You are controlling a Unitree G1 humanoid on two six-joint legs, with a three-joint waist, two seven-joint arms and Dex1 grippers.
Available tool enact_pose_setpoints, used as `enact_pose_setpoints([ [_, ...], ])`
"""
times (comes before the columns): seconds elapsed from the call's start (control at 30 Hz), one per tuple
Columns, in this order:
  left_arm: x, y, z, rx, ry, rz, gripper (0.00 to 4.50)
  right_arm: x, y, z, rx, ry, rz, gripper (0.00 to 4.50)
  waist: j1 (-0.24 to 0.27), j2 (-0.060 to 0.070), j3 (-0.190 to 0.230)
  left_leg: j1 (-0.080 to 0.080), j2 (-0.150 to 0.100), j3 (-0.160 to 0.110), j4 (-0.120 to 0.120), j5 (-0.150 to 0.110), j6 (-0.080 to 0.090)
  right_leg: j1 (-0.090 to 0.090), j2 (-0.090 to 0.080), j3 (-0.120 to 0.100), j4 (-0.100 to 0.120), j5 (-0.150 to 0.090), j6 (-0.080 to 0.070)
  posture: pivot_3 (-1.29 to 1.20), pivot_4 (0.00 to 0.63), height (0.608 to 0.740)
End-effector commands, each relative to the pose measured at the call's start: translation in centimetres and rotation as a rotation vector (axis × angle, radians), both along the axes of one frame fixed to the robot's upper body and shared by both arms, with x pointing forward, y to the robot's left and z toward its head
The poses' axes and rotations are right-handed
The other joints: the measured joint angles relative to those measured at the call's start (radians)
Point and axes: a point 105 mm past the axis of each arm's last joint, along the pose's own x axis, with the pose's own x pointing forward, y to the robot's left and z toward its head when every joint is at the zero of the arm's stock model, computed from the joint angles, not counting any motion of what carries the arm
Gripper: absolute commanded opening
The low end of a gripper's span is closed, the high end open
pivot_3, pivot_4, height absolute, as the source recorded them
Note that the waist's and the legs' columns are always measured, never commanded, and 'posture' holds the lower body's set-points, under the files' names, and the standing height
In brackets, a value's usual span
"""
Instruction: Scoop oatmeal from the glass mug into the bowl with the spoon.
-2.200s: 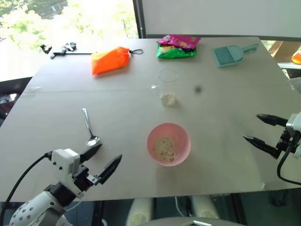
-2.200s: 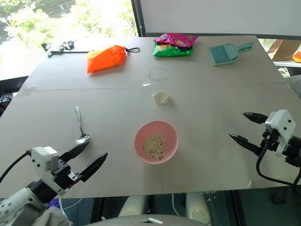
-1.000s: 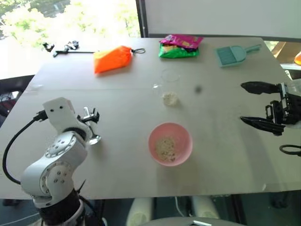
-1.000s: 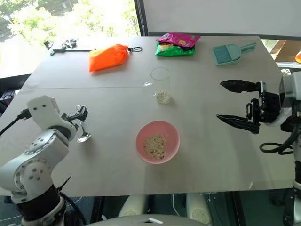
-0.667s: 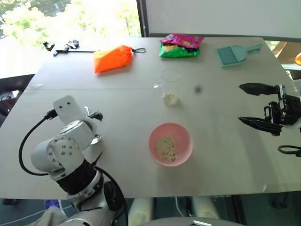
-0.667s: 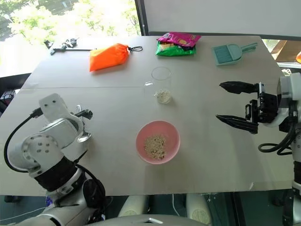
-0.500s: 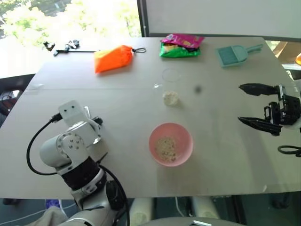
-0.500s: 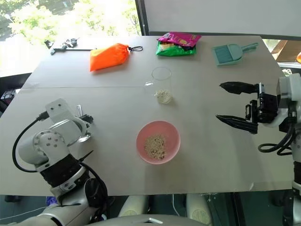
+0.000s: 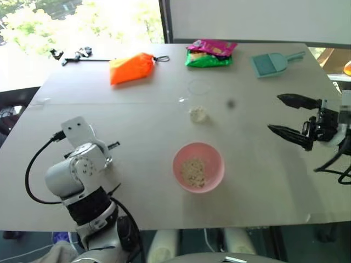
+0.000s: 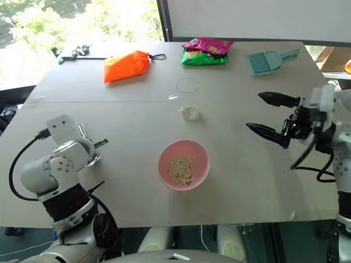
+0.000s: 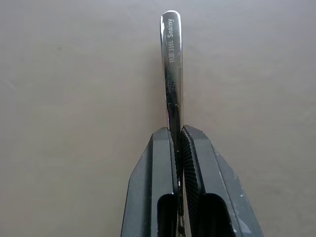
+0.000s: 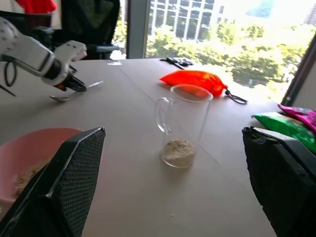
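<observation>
Oatmeal (image 12: 178, 149), a small heap of pale flaky oats, lies at the bottom of the small clear glass mug (image 12: 181, 123) with a side handle, and more of it lies in the round shallow pink bowl (image 10: 184, 164). Both stand near the middle of the wide grey table (image 10: 236, 181); the mug is farther from the robot than the bowl, and they are apart. The mug stands upright, its handle turned to the robot's left side. Around the bowl the table is bare on all sides up to the near edge.

At the far edge lie an orange bag (image 10: 125, 67), a green and pink packet (image 10: 206, 51) and a teal dustpan-like scoop (image 10: 266, 60).

On the left side, the left gripper (image 11: 178, 144) has its jaws pressed together on the slim shiny silver spoon (image 11: 172, 64), pinching its long handle. The handle continues straight out of the jaws, just over the table.

The right gripper (image 10: 271, 116) hovers over the right side of the table with jaws spread wide, well apart from the mug, pointing toward it.
</observation>
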Motion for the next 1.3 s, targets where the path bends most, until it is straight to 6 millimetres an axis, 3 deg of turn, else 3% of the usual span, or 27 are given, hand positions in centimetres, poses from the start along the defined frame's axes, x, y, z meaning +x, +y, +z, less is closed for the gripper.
enact_pose_setpoints([
  [0.03, 0.3, -0.8, 8.0, 0.238, -0.293, -0.093, 0.03, 0.5, 0.7, 2.4, -0.034, -0.038, -0.120, 4.50, 0.001, 0.000, 0.000, -0.002, 0.000, 0.000, 0.000, 0.000, 0.000, -0.002, 0.000, 0.000, 0.000, 0.000, 0.000, 0.00, 0.150, 0.740],
  [0.07, 0.5, -1.5, 9.9, 0.304, -0.364, -0.149, 0.03, 0.9, 0.7, 3.1, -0.028, -0.010, -0.189, 4.50, 0.001, 0.000, 0.000, -0.004, 0.000, 0.000, 0.000, 0.000, -0.001, -0.004, 0.000, 0.000, 0.000, 0.000, 0.000, 0.00, 0.150, 0.740],
  [0.13, 1.1, -3.7, 13.1, 0.395, -0.499, -0.297, 0.03, 0.7, 1.8, 4.6, 0.039, 0.084, -0.141, 4.50, 0.001, 0.000, 0.000, -0.012, -0.001, 0.001, 0.002, 0.001, -0.001, -0.012, -0.001, 0.001, 0.001, 0.000, 0.000, 0.00, 0.150, 0.740],
  [0.17, 1.4, -5.3, 14.4, 0.429, -0.562, -0.391, 0.03, 0.3, 2.6, 5.6, 0.097, 0.127, -0.066, 4.50, 0.001, 0.000, 0.000, -0.013, -0.001, 0.001, 0.002, 0.001, -0.001, -0.012, -0.001, 0.001, 0.001, 0.000, 0.000, 0.00, 0.150, 0.740],
  [0.23, 1.8, -9.2, 16.5, 0.527, -0.672, -0.611, 0.03, 0.9, 3.6, 7.1, 0.162, 0.122, -0.077, 4.50, 0.002, -0.001, 0.000, -0.014, -0.001, 0.000, 0.001, 0.001, -0.001, -0.012, -0.002, 0.000, 0.000, 0.000, 0.000, 0.00, 0.150, 0.740],
  [0.33, 1.5, -15.0, 17.0, 0.617, -0.774, -0.947, 0.03, 2.4, 6.0, 8.5, 0.259, 0.163, -0.117, 4.50, 0.000, -0.001, 0.000, -0.014, -0.001, 0.000, 0.000, 0.001, -0.001, -0.012, -0.002, -0.001, -0.001, 0.000, 0.000, 0.00, 0.150, 0.740],
  [0.47, 0.9, -18.5, 16.3, 0.691, -0.837, -1.211, 0.03, 3.7, 10.4, 8.8, 0.319, 0.272, -0.104, 4.50, -0.019, 0.000, 0.001, -0.014, -0.001, 0.003, -0.001, 0.001, -0.001, -0.014, -0.001, 0.001, 0.000, 0.000, 0.000, 0.00, 0.150, 0.740],
  [0.63, 0.5, -19.4, 16.4, 0.772, -0.879, -1.334, 0.03, 4.3, 12.3, 10.1, 0.456, 0.385, -0.041, 4.50, -0.033, 0.001, 0.001, -0.015, 0.000, 0.002, -0.002, 0.001, -0.001, -0.015, 0.000, 0.000, 0.000, 0.000, 0.000, 0.00, 0.150, 0.740],
  [1.0, -0.6, -19.7, 15.1, 0.909, -0.858, -1.467, 0.03, 4.0, 14.3, 9.7, 0.417, 0.467, 0.041, 4.50, -0.046, 0.001, 0.001, -0.014, -0.001, 0.001, -0.001, 0.001, 0.000, -0.015, 0.000, 0.000, 0.001, 0.000, 0.000, 0.00, 0.150, 0.740],
  [1.23, -0.4, -19.3, 15.3, 0.894, -0.857, -1.440, 0.00, 2.8, 15.0, 9.7, 0.379, 0.494, 0.142, 2.20, -0.059, 0.001, 0.001, -0.014, -0.001, 0.000, -0.001, 0.001, 0.000, -0.015, 0.000, 0.000, 0.001, 0.000, 0.000, 0.00, 0.150, 0.740],
  [1.3, -0.1, -19.0, 15.9, 0.881, -0.873, -1.406, 0.00, 2.7, 14.8, 9.1, 0.347, 0.498, 0.136, 2.20, -0.058, 0.001, 0.001, -0.014, -0.001, 0.000, -0.001, 0.001, 0.000, -0.015, 0.000, 0.000, 0.001, 0.000, 0.000, 0.00, 0.150, 0.740],
])
